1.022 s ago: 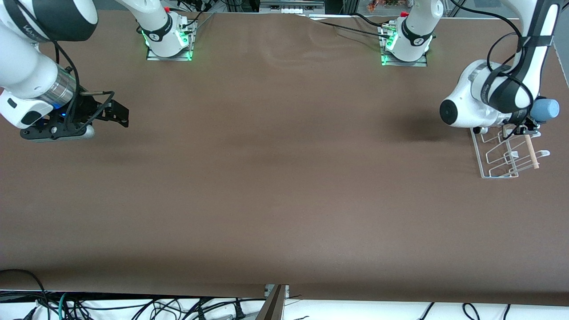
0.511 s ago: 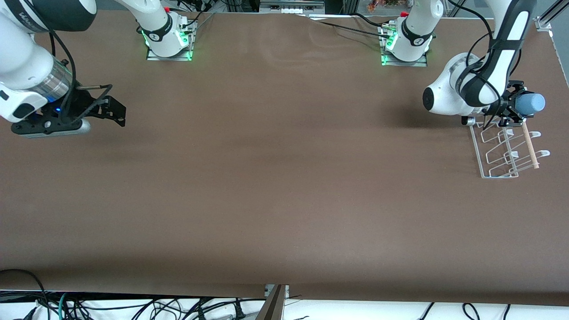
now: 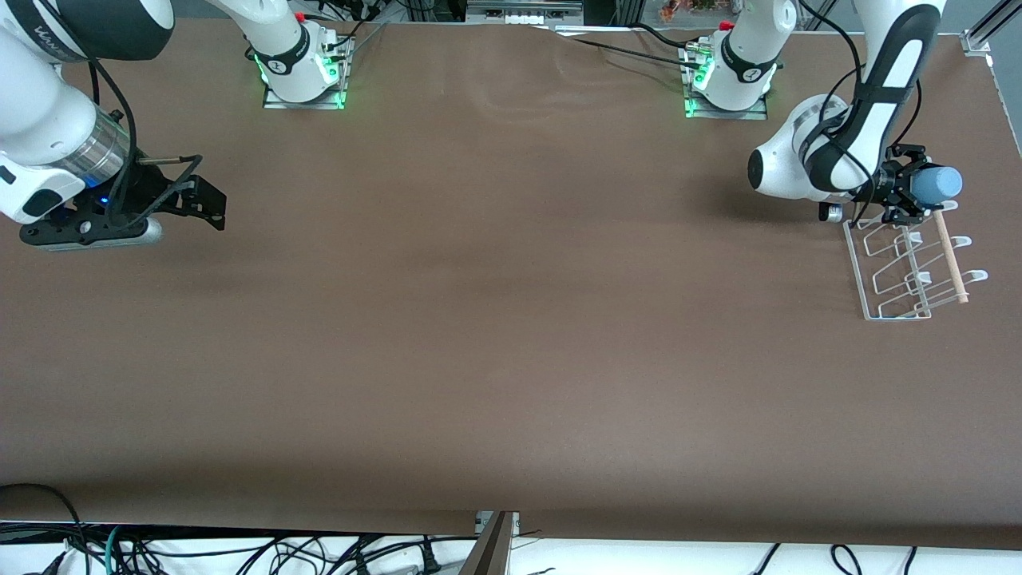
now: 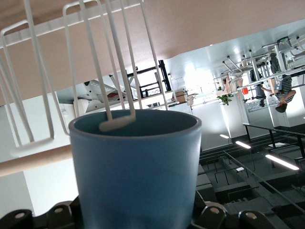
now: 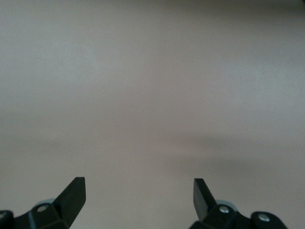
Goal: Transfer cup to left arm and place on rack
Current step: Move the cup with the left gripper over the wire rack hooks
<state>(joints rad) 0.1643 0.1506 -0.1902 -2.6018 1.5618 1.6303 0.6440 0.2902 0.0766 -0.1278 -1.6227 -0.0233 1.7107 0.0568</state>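
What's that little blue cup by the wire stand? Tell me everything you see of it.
The cup is a small, light-blue, handleless tumbler that looks plastic and tapers slightly. The left tool grips it, tipped on its side over the end of the rack farthest from the front camera. A white peg tip sits at its open mouth; whether they touch is unclear.

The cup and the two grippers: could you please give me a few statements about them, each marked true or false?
1. The left gripper holds the cup. True.
2. The cup stands on the table. False: it is held on its side over the rack's end nearest the robots' bases.
3. The right gripper is open and holds nothing. True.
4. The right gripper hangs over the rack. False: it waits at the right arm's end of the table.
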